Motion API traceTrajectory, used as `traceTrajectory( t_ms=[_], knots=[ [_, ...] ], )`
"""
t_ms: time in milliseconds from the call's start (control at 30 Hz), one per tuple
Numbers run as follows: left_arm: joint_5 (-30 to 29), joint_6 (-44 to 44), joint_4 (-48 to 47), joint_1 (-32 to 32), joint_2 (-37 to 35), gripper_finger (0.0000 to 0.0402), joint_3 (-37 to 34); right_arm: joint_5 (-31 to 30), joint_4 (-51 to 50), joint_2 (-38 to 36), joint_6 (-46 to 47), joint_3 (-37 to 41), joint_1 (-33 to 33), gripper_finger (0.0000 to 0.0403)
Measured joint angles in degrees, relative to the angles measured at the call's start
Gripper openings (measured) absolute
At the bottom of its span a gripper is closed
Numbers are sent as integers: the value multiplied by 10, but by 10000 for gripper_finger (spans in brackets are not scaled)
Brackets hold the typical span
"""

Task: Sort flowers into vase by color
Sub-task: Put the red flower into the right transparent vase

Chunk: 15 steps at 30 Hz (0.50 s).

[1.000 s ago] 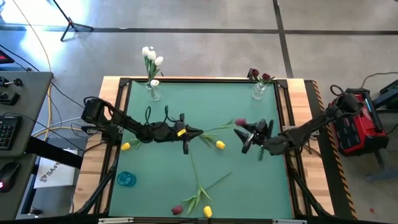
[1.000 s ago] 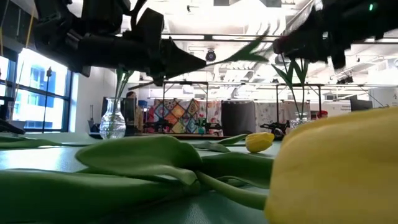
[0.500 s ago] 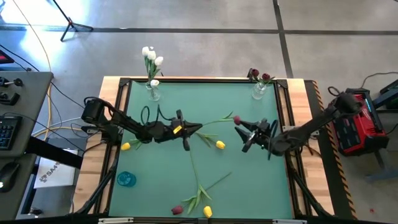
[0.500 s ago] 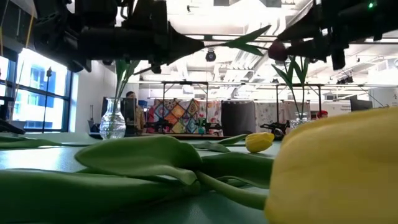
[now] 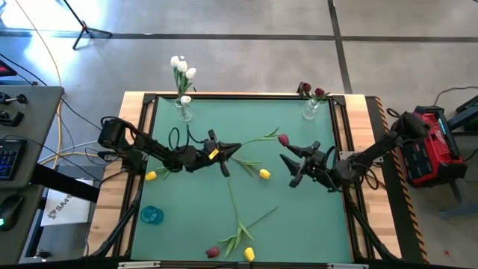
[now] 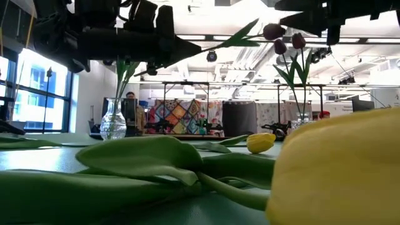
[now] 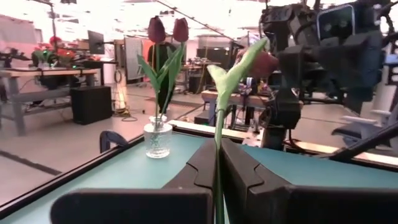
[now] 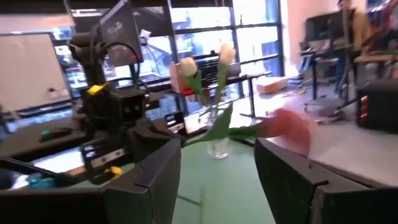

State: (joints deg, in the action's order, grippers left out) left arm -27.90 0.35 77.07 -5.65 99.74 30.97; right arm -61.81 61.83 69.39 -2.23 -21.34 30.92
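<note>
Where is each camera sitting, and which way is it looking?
High view: above, looking down on the table, both arms showing.
Low view: at tabletop height, looking across; the arms show overhead.
Left wrist view: on the left gripper, shut on the dark red tulip.
Right wrist view: on the open right gripper, facing that tulip.
Shared: the tulip.

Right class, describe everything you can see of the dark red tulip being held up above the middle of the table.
The dark red tulip is artificial, with a small egg-shaped head on a long thin green stem that carries narrow leaves. It is lifted clear of the table, lying roughly level, head pointing toward the right tool. The left tool is shut on the stem's far end. The right tool stands open near the head, not touching it. Behind it, two more red tulips stand in a glass vase.
</note>
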Motion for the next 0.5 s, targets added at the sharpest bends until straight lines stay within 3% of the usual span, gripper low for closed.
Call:
traceTrajectory(
  t_ms=[233, 433, 500],
  knots=[
    [-123, -23, -38, 0, 0, 0, 0, 99, -47, 46, 154, 0, -9, 193],
    [-57, -16, -35, -6, 0, 0, 7, 70, -7, 120, 235, 0, -50, 193],
    [-39, 1, -34, -10, 0, 0, 12, 87, 21, 149, 281, 0, -74, 193]
  ],
)
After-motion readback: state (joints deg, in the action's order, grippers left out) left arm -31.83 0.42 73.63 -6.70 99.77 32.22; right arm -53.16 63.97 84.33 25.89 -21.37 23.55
